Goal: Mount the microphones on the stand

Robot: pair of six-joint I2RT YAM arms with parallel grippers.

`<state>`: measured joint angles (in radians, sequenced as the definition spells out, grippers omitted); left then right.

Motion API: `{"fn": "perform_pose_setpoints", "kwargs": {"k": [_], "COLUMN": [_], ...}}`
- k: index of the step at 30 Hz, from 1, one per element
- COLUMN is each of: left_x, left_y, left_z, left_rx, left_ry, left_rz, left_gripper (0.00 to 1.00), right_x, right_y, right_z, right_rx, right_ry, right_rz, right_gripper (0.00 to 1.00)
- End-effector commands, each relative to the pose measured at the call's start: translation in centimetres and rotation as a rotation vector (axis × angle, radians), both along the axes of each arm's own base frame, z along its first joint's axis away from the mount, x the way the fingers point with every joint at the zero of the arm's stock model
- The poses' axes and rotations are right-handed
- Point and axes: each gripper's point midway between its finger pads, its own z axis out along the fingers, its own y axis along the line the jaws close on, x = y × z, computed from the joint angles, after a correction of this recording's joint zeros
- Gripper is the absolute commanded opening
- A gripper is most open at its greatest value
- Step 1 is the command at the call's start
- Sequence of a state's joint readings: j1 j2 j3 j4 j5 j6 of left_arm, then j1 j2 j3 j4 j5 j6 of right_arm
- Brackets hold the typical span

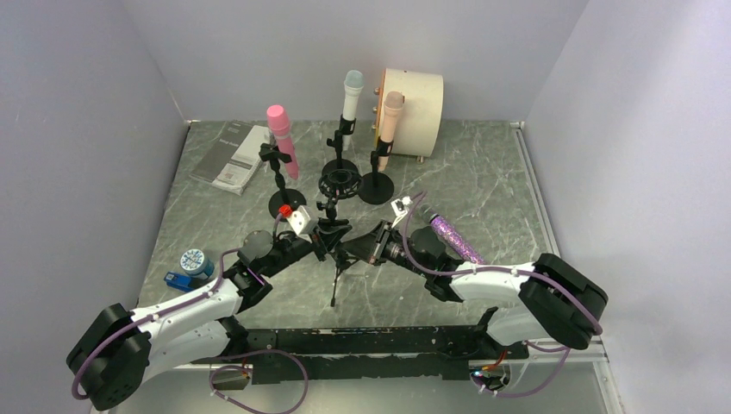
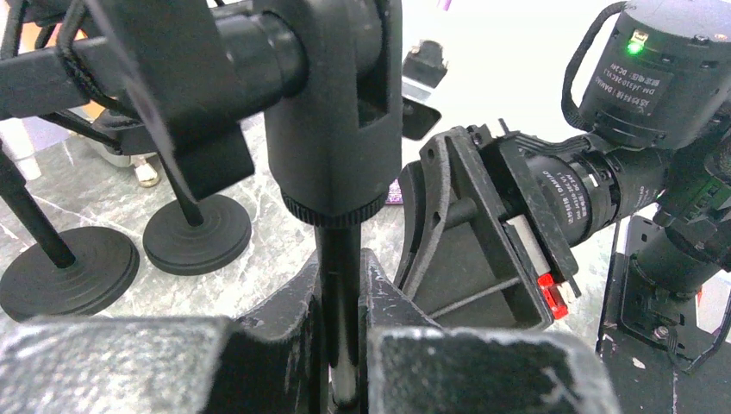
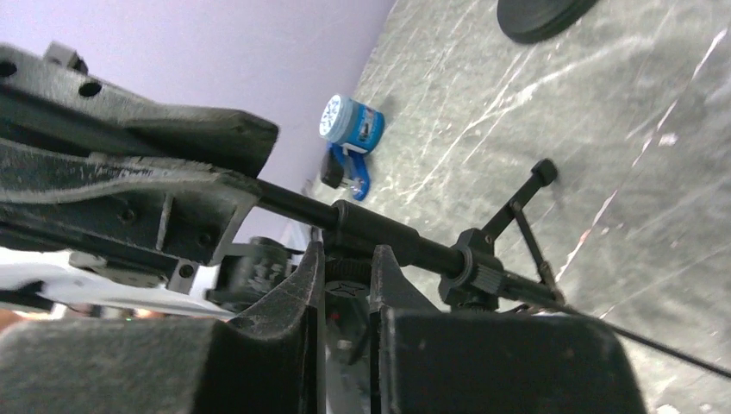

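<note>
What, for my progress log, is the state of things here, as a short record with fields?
mounted mics: pink microphone, white microphone, peach microphone
unmounted mic: purple glitter microphone, lying on the table
free stand: tripod stand, between the two arms, no mic on it
left tool: shut on the tripod stand's pole
right tool: shut on the same stand
other things: booklet, cream drum, blue-and-white jar
</note>
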<state>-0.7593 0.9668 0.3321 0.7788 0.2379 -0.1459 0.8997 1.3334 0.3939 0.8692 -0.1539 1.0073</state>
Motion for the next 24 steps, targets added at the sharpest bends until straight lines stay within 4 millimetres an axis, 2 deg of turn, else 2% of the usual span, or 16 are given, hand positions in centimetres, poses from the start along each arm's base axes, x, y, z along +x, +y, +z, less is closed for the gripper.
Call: {"fn": "perform_pose_setpoints", "kwargs": {"k": [1, 6, 9, 12, 13, 15, 16, 19, 21, 24], "left_x": [-0.1, -0.2, -0.2, -0.2, -0.2, -0.2, -0.2, -0.4, -0.5, -0.5], "left_y": [-0.4, -0.5, -0.4, -0.2, -0.1, -0.1, -0.1, 0.0, 0.1, 0.6], "left_z": [2.0, 1.9, 1.7, 1.7, 1.6, 1.6, 1.5, 1.7, 1.8, 1.5], "left_rx": [-0.041, -0.040, -0.017, -0.007, -0.003, 0.003, 0.005, 0.005, 0.007, 0.011], "left_ry": [-0.033, -0.040, -0.043, -0.049, -0.047, -0.045, -0.042, -0.048, -0.047, 0.002], "left_rz": [-0.016, -0.024, -0.025, -0.016, -0.012, -0.009, -0.008, -0.014, -0.014, 0.010], "left_gripper": [0.02, 0.02, 0.03, 0.03, 0.03, 0.11, 0.18, 0.39, 0.46, 0.52], "right_x": [1.4, 0.2, 0.0, 0.8, 1.0, 2.1, 2.8, 4.1, 4.9, 6.1], "right_y": [-0.7, -0.4, -0.4, -1.4, -1.8, -3.4, -4.7, -8.4, -11.1, -14.6], "right_z": [0.7, 1.5, 2.5, 2.6, 2.4, 1.8, 0.5, -0.8, -1.0, -0.8], "right_rx": [0.209, 0.395, 0.411, 0.348, 0.315, 0.227, 0.142, -0.042, -0.146, -0.327], "right_ry": [0.354, 0.590, 0.574, 0.489, 0.461, 0.389, 0.368, 0.264, 0.166, 0.026], "right_rz": [-0.134, -0.087, -0.074, -0.151, -0.182, -0.286, -0.367, -0.541, -0.639, -0.738], "right_gripper": [0.00, 0.00, 0.01, 0.33, 0.41, 0.52, 0.55, 0.60, 0.63, 0.68]}}
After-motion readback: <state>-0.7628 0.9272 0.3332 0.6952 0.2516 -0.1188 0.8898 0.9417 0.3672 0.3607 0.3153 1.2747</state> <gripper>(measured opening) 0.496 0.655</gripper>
